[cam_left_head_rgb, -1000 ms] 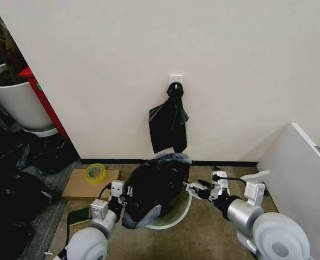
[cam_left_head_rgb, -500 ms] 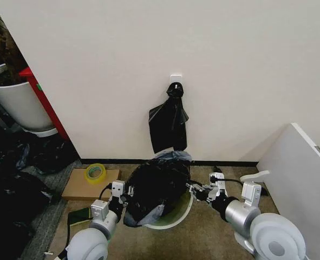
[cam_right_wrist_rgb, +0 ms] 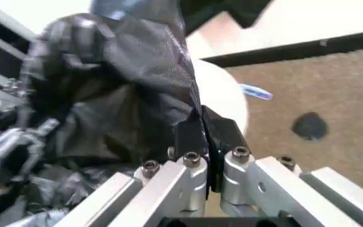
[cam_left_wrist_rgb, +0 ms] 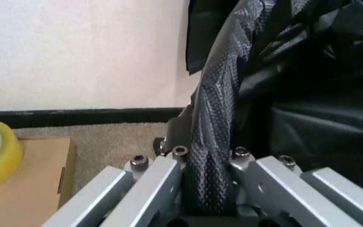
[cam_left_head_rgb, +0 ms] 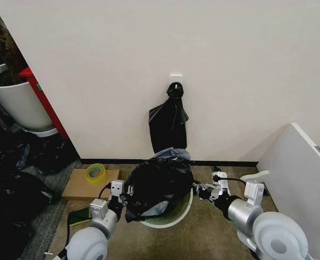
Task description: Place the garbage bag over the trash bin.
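Pinching opposite edges of the garbage bag (cam_left_head_rgb: 158,185), the left gripper (cam_left_head_rgb: 124,198) and right gripper (cam_left_head_rgb: 198,189) hold it spread above the trash bin (cam_left_head_rgb: 173,219), so its mouth can drape over the rim.

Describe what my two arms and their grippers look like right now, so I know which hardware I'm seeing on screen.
Both arms are rounded silver-grey segments ending in white blocky wrist housings, with thin black cables looping along them. The left gripper and right gripper each have flat, brushed-aluminium finger bars fastened with small hex-head screws, tipped by black pads. No markings are legible.
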Motion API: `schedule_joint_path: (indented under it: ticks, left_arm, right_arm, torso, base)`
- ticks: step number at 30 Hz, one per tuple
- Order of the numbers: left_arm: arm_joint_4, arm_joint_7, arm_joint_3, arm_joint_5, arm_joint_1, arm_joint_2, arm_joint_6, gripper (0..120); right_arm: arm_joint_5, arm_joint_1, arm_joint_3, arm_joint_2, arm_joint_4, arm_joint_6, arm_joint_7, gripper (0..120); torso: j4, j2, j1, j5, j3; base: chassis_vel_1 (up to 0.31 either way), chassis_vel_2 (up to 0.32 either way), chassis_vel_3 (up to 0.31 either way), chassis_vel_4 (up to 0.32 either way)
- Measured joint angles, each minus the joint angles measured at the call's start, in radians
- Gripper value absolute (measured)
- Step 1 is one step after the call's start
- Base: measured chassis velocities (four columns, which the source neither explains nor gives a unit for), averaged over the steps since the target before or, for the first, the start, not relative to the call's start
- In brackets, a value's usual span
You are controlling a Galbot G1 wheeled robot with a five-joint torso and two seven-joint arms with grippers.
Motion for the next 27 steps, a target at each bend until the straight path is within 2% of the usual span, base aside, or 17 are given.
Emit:
schedule_joint_path:
  ticks: [9, 15, 20, 27]
  left_arm:
    - [0.008, 0.011, -0.005, -0.042, -0.005, -0.002, -0.037, 1]
    - [0.002, -0.008, -0.010, -0.120, -0.011, -0.009, -0.030, 1]
    - [-0.009, -0.016, -0.009, -0.169, -0.013, -0.012, -0.014, 1]
    - [-0.019, -0.026, -0.006, -0.174, -0.014, -0.017, 0.005, 1]
  right_arm:
    - [0.017, -0.027, 0.059, -0.027, -0.060, -0.057, -0.009, 0]
    - [-0.041, -0.091, 0.093, -0.050, -0.098, -0.076, -0.140, 0]
    - [-0.127, -0.110, 0.052, -0.037, -0.114, -0.066, -0.234, 0]
    - [-0.178, -0.092, -0.017, -0.014, -0.114, -0.044, -0.249, 0]
  torso:
    - [0.0000, 0.000, 0.000, 0.0001, 0.000]
    - [-0.0001, 0.000, 0.000, 0.0000, 0.000]
    - [-0.0001, 0.000, 0.000, 0.0001, 0.000]
    - [0.0001, 0.000, 0.000, 0.0000, 0.000]
  base:
    - [0.000, 0.000, 0.000, 0.000]
    - [0.000, 0.000, 0.000, 0.000]
    - [0.000, 0.000, 0.000, 0.000]
    - [0.000, 0.000, 0.000, 0.000]
